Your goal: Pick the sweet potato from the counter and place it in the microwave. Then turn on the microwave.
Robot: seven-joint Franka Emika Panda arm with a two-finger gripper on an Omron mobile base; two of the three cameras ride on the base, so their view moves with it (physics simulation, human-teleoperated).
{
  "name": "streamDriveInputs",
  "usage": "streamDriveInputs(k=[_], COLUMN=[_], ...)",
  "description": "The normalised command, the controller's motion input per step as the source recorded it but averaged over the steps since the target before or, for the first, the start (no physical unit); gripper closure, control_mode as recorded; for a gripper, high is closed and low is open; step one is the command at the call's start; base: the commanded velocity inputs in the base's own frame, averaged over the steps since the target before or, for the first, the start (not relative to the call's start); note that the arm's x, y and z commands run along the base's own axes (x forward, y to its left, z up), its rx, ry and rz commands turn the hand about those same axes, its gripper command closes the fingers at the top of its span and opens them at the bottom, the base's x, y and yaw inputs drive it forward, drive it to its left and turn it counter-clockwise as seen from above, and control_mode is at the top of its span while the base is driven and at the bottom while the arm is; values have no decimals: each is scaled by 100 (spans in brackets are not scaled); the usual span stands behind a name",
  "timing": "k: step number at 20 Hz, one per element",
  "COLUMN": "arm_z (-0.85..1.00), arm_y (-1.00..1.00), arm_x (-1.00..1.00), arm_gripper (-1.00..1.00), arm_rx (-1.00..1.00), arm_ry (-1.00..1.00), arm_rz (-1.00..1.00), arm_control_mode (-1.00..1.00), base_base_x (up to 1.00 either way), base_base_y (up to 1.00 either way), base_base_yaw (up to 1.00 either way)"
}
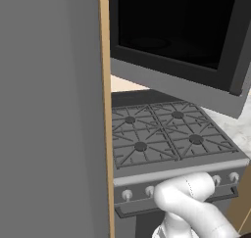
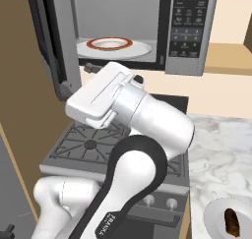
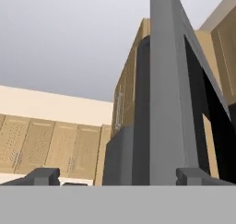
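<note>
On the tabletop (image 2: 221,149) at near right, the sweet potato (image 2: 232,222) lies on a small plate (image 2: 214,218), not yet picked. My end effector (image 3: 117,176) is spread wide, empty. Microwave (image 2: 147,26) door (image 1: 181,41) stands open; placing and switching on remain.

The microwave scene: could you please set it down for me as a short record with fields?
microwave: door swung open to the left, grey inside visible
plate inside: white, round, with an orange-red ring on it
sweet potato: dark brownish lump on a small white plate on the counter, right of the stove
hand: open, holding nothing, facing the edge of the open door
arm: raised in front of the stove, below the microwave
task state: sweet potato not yet picked up
</note>
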Motion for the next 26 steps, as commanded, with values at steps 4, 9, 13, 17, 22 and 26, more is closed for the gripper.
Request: streamDriveInputs(k=[4,9,13,17,22,26], arm_z=[-12,-3,-1,-7,-9,-5], arm_y=[-4,-14,-1,0,0,0], arm_x=[18,19,31,27,25,24], arm_gripper=[-100,-100,-100,-100,-100,-100], arm_rx=[0,0,0,-2,-4,-3], arm_ry=[-1,-1,0,0,0,0], arm_rz=[12,5,1,0,0,0], arm_control_mode=[-100,-100,-100,-100,-100,-100], base_base_x=[0,0,0,0,0,0], base_base_y=[0,0,0,0,0,0], base_base_yaw=[0,0,0,0,0,0])
